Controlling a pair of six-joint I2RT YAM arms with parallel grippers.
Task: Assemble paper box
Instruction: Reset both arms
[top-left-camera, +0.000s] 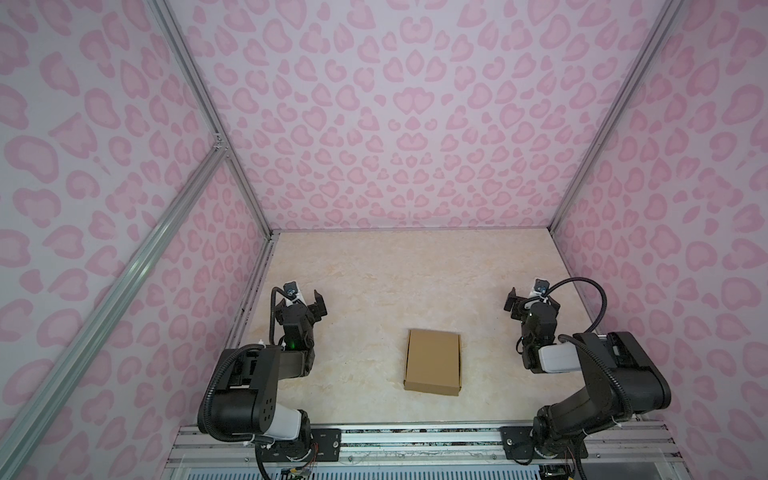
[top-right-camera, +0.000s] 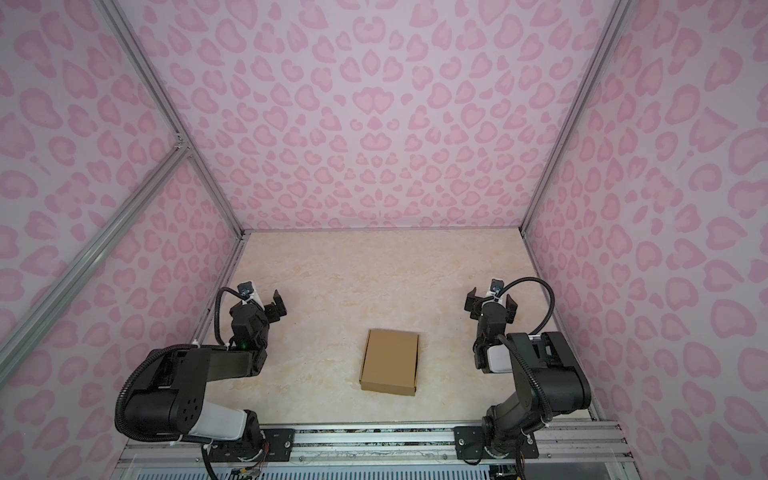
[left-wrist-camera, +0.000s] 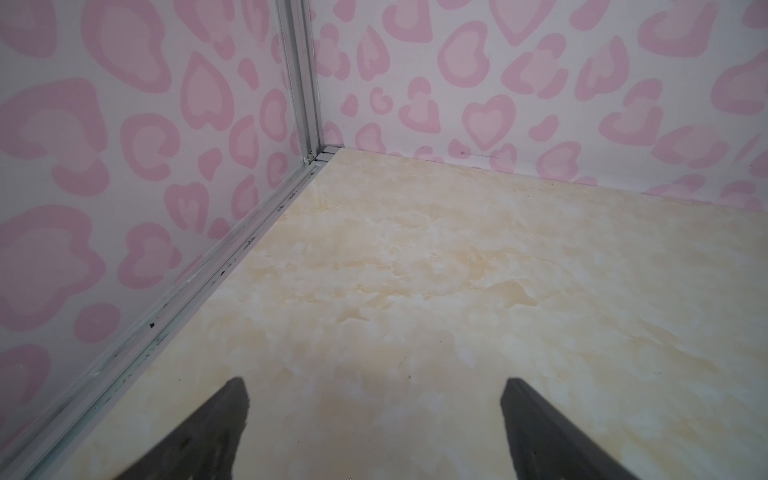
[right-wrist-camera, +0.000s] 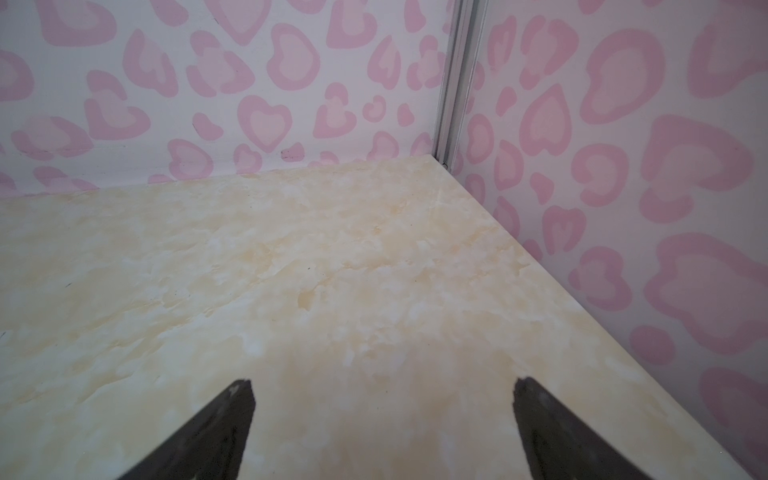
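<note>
Roughly between the wide-apart left fingers (top-left-camera: 318, 298) and right fingers (top-left-camera: 512, 297) lies the paper box (top-left-camera: 433, 360), untouched

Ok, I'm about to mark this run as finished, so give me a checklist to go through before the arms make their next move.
1. Paper box folded shut and lying flat on the table: ok.
2. Left gripper open, holding nothing: ok.
3. Right gripper open, holding nothing: ok.
4. Both grippers apart from the box, which lies between the arms in both top views: ok.
5. Lid tabs fully tucked in: cannot tell.
6. Box in sight of a wrist camera: not ok, neither shows it.
</note>
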